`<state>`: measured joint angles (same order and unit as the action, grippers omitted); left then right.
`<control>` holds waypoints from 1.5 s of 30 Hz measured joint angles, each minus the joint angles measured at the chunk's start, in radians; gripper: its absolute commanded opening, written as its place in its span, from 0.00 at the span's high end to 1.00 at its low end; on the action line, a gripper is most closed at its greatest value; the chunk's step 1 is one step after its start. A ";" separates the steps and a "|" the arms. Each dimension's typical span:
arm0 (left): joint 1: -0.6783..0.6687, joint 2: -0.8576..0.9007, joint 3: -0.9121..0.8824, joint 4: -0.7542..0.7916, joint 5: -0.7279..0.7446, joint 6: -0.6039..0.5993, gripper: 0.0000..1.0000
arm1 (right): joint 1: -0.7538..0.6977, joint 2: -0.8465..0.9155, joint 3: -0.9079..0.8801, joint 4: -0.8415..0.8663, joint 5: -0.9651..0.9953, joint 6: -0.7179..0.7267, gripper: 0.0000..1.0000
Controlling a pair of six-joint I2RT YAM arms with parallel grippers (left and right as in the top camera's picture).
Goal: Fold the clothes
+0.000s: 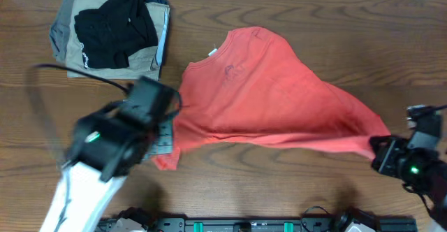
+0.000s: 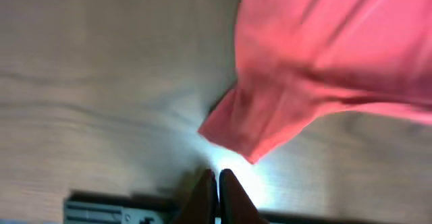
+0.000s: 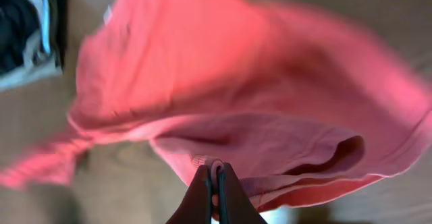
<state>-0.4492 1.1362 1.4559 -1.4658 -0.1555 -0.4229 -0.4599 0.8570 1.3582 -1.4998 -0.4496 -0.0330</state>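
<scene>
The clothes, a red-orange T-shirt [image 1: 265, 85], lie spread across the middle of the wooden table with the neck label toward the back left. My right gripper [image 1: 380, 154] sits at the shirt's front right corner, shut on a pinch of its hem [image 3: 216, 173], and the cloth [image 3: 223, 69] stretches away from the jaws. My left gripper [image 1: 162, 135] hovers by the shirt's left sleeve [image 1: 166, 161]. In the left wrist view its jaws [image 2: 217, 178] are pressed together with nothing between them, a little short of the sleeve edge [image 2: 250, 133].
A stack of folded khaki and grey garments with a black one on top [image 1: 112, 29] sits at the back left corner. A dark equipment rail [image 1: 251, 225] runs along the table's front edge. Bare wood [image 1: 279, 183] lies in front of the shirt.
</scene>
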 measured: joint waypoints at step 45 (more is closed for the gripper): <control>0.081 0.506 -0.543 0.511 0.282 0.029 0.21 | 0.000 0.000 0.006 -0.054 0.215 0.074 0.98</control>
<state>-0.3679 1.6421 0.9127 -0.9550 0.1268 -0.3943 -0.4599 0.8570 1.3640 -1.5536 -0.2344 0.0406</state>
